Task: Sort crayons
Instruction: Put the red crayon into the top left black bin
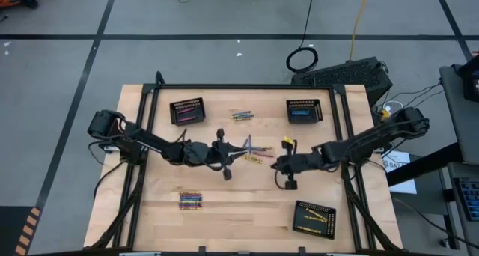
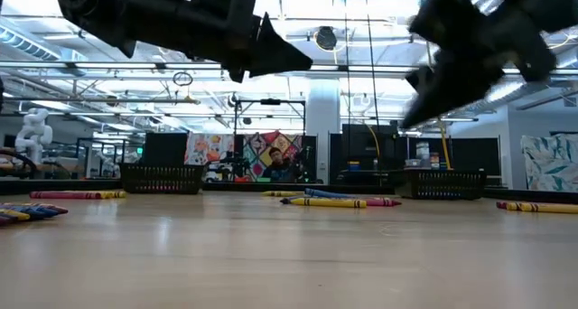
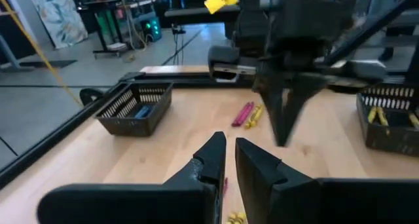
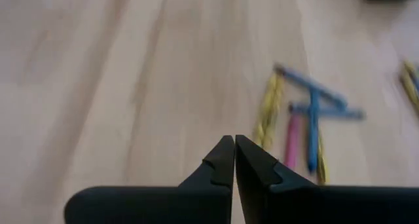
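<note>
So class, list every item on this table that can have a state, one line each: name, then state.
Left end effector: nearly shut, holding nothing, above the central crayons.
Right end effector: shut, empty.
Black mesh rectangular basket, far left: holds pink crayons.
Black mesh basket, far right: holds blue crayons.
Black mesh basket, near right: holds yellow crayons.
Central scattered crayons: loose, unsorted.
</note>
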